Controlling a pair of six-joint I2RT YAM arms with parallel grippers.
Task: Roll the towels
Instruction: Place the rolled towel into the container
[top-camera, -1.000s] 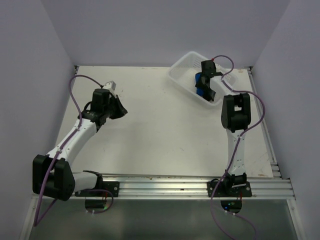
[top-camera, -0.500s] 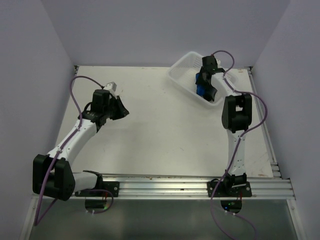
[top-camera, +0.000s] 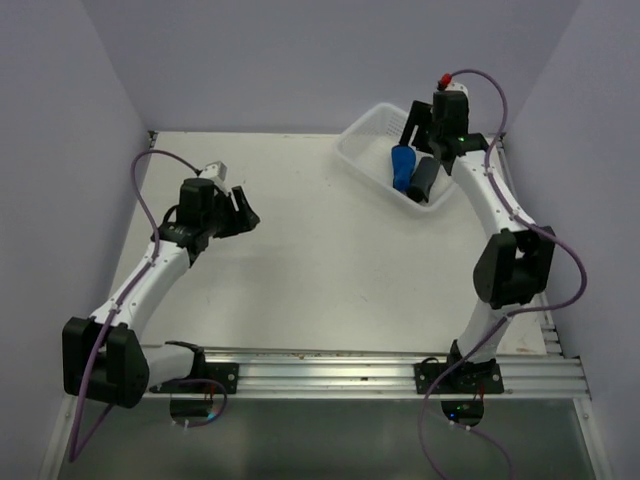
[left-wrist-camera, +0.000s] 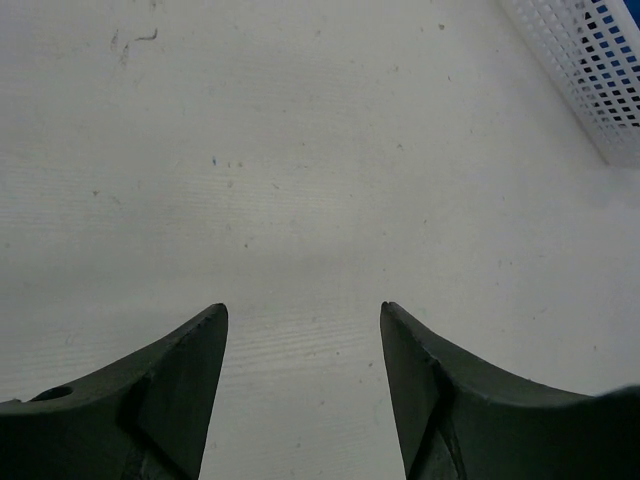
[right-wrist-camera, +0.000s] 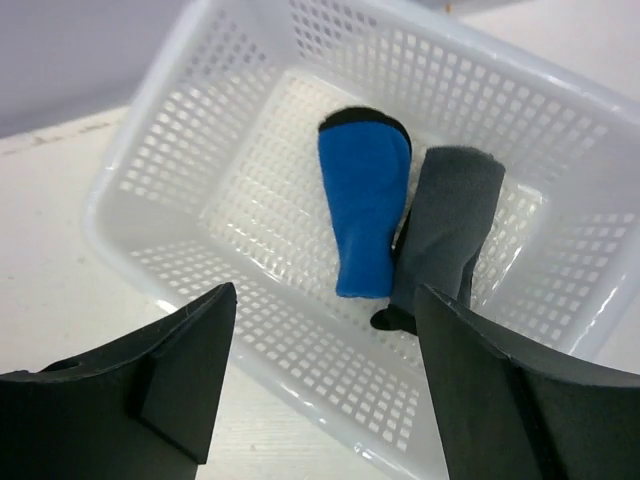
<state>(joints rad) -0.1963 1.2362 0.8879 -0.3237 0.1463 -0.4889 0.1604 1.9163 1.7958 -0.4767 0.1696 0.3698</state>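
Two rolled towels lie side by side in the white basket (top-camera: 362, 150) at the back right. One is a bright blue roll (top-camera: 400, 164) (right-wrist-camera: 362, 210). The other is a dark grey-purple roll (top-camera: 424, 178) (right-wrist-camera: 447, 225) with a black end. My right gripper (top-camera: 420, 124) (right-wrist-camera: 324, 290) hangs open above the basket's far side and holds nothing, and both rolls lie beyond its fingertips in the right wrist view. My left gripper (top-camera: 243, 212) (left-wrist-camera: 303, 305) stands open over bare table at the left.
The basket's perforated wall (left-wrist-camera: 590, 60) shows at the top right of the left wrist view. Grey walls close in the table on the left, back and right. The arm bases and a metal rail (top-camera: 330, 370) run along the near edge.
My right gripper has lifted out of the basket toward the back and opened wider, and the dark roll now shows beside the blue one. My left gripper has opened from shut.
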